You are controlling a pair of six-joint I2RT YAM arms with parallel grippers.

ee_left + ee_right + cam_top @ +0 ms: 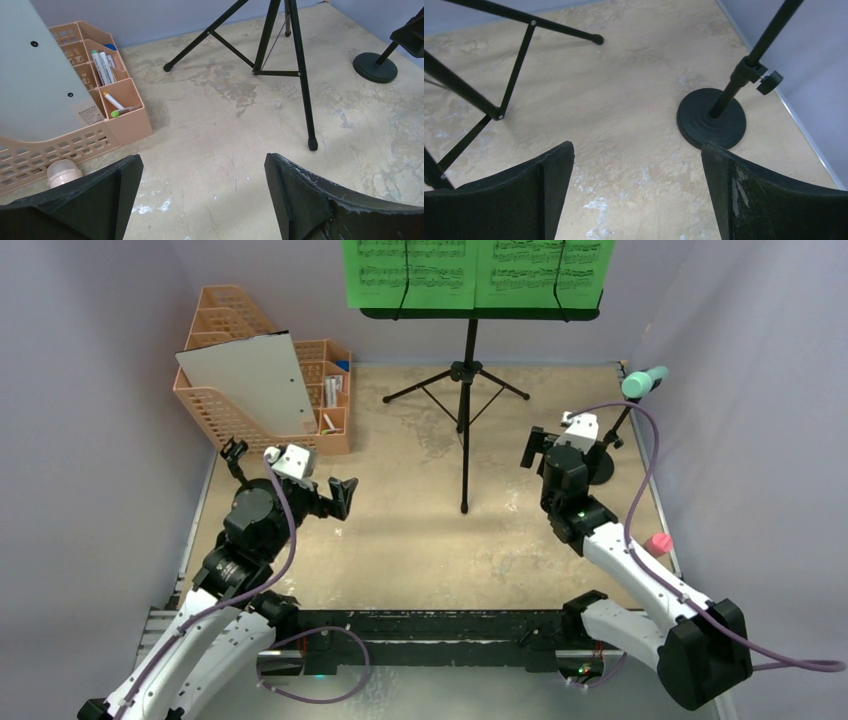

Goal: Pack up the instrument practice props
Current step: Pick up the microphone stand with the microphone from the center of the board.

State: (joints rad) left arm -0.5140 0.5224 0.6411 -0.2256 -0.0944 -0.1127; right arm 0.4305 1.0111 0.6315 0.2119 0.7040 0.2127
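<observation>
Plainly, both the left fingers (95,200) and the right fingers (524,190), matte black wedges, stand spread wide and pinch nothing. Ahead of the left fingers rises the music stand (466,390) on thin black tubular tripod legs, and its desk carries two green sheet-music pages (410,270). Just outside the left-hand finger, a pale pink mesh-domed microphone head (62,172) lies against the orange lattice organizer (125,125), where a smooth grey-white board (35,75) leans. Ahead of the right fingers sits a round black holder (711,117), and its slim pole bears the mint microphone (643,382). The table (210,125) is mottled, scuffed beige, enclosed by plain lilac-grey walls (90,390).
</observation>
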